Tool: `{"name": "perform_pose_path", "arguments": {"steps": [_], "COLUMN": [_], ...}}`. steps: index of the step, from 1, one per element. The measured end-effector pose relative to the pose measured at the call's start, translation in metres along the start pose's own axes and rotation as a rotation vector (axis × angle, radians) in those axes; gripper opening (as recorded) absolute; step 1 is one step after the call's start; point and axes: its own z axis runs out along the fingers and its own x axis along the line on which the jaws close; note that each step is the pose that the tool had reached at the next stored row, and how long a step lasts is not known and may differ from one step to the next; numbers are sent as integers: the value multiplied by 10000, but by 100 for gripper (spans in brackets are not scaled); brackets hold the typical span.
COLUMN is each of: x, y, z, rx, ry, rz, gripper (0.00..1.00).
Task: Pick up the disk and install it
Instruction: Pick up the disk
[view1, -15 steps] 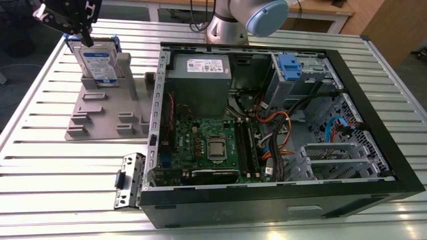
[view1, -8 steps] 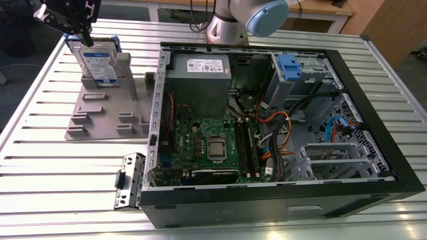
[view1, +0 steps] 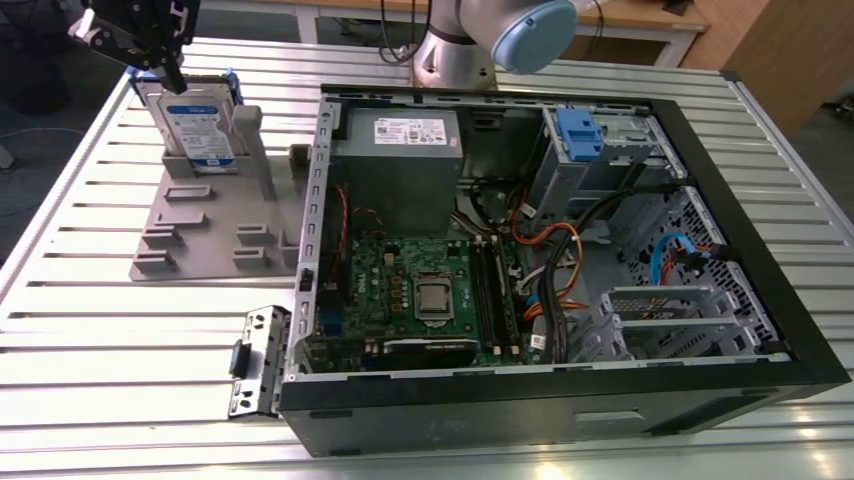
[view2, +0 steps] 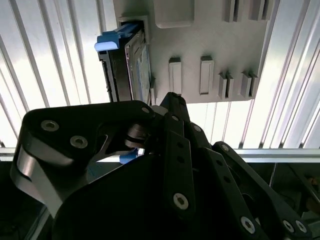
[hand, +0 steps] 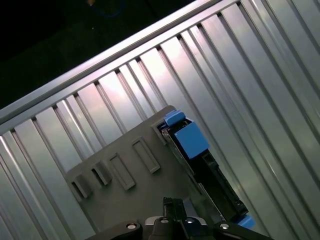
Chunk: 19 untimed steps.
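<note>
While one gripper (view1: 163, 72) hovers at top of one disk (view1: 198, 125), it is clenched on nothing; disk upright in one grey stand (view1: 200, 232) on counter (view1: 107, 330), beside one open computer case (view1: 534, 420).

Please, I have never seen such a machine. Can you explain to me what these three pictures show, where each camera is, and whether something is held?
It is one robot arm with a gripper, at a slatted metal table. The exterior view comes from a camera off the arm; both wrist views come from cameras riding on the arm. On the table lie a grey slotted stand and an open computer case. The disk stands upright in the stand, with the gripper at its top edge. It is not gripped.
</note>
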Motion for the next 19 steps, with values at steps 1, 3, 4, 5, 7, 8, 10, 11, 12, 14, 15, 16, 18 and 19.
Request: {"name": "perform_pose_path", "arguments": {"steps": [1,3,4,5,7,8,10,11,12,14,15,16,18,19], "x": [0,0,0,0,0,0,0,0,0,0,0,0,0,0], "y": [0,0,0,0,0,0,0,0,0,0,0,0,0,0], "z": [0,0,0,0,0,0,0,0,0,0,0,0,0,0], "rx": [-2,-5,-6,-8,-10,-12,-15,-17,-18,-21,-23,-25,-28,-29], "ry": [1,3,4,5,7,8,10,11,12,13,15,16,17,19], "rz": [-60,-172,-230,-287,-400,-457,-573,-630,-687,-800,-857,-913,-1033,-1090], "gripper": [10,10,10,10,10,10,10,10,10,10,10,10,10,10]}}
